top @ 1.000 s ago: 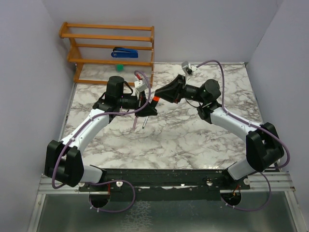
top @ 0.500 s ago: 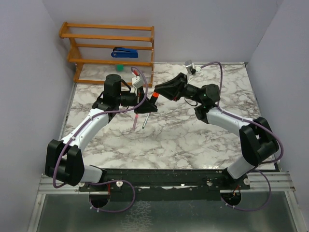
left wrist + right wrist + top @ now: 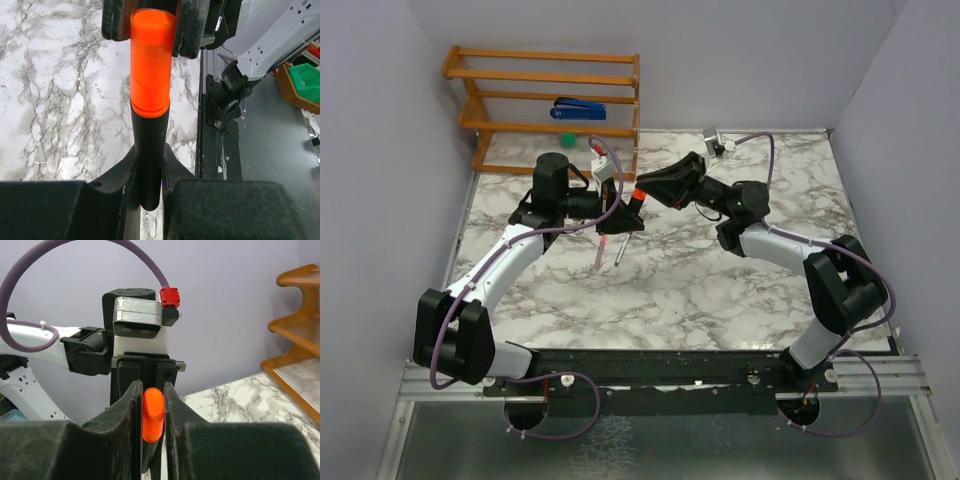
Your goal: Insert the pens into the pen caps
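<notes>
left gripper (image 3: pixel 150 172): clamped on black marker (image 3: pixel 149 145), mid-air over table middle
right gripper (image 3: pixel 152 392): clamped on orange cap (image 3: pixel 153 415), cap over marker tip, looks nearly seated
step: push straight along marker axis, no side load
spare pens: pink pen (image 3: pixel 600 252), grey pen (image 3: pixel 618 252), flat under left gripper
surface: marble table (image 3: pixel 720 290)
room: wooden shelf (image 3: pixel 545 95) back left, blue stapler (image 3: pixel 578 107), green block (image 3: pixel 568 140); lilac walls
</notes>
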Controlling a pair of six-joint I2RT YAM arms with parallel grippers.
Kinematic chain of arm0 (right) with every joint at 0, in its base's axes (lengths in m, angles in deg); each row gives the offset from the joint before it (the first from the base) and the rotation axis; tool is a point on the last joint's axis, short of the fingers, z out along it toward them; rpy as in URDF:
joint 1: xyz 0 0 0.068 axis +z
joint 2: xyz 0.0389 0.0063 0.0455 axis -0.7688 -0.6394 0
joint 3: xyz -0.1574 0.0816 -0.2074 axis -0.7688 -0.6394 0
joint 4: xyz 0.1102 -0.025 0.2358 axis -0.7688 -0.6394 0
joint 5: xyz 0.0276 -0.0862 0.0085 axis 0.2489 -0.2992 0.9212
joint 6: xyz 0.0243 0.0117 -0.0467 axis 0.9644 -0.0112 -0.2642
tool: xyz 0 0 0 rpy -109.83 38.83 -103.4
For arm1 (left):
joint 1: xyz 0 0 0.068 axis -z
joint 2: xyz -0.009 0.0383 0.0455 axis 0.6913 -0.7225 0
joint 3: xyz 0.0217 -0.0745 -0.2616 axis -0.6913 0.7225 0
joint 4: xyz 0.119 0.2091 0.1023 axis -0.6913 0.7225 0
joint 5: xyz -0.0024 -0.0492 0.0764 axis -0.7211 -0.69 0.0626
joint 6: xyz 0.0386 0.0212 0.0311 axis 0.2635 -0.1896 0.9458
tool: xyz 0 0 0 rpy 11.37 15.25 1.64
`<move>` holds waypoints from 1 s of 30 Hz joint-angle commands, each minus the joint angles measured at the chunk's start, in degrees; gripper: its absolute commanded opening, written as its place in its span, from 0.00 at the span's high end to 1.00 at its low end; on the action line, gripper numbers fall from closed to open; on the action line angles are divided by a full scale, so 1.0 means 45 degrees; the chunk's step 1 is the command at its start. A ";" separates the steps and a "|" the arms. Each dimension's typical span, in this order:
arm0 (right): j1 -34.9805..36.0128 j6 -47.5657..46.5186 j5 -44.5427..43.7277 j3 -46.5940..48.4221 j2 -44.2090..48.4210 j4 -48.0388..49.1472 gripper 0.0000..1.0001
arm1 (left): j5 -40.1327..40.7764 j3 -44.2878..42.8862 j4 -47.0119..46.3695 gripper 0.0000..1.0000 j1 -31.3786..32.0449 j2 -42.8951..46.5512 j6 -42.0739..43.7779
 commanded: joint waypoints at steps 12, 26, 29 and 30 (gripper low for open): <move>0.1192 -0.6725 0.1934 -0.0045 0.0680 -1.0736 0.99 | 0.0373 -0.0613 -0.2836 1.00 -0.0329 0.0487 -0.0269; 0.1369 -0.5137 0.4004 -0.0271 -0.0218 -0.8981 1.00 | 0.0609 -0.1223 -0.2877 1.00 -0.0488 0.0452 -0.0233; 0.1404 -0.5287 0.4155 -0.0290 -0.0280 -0.9182 0.99 | 0.0654 -0.1226 -0.2877 1.00 -0.0508 0.0463 -0.0214; 0.1415 -0.5292 0.4216 -0.0328 -0.0304 -0.9185 1.00 | 0.0662 -0.1224 -0.2877 1.00 -0.0508 0.0438 -0.0213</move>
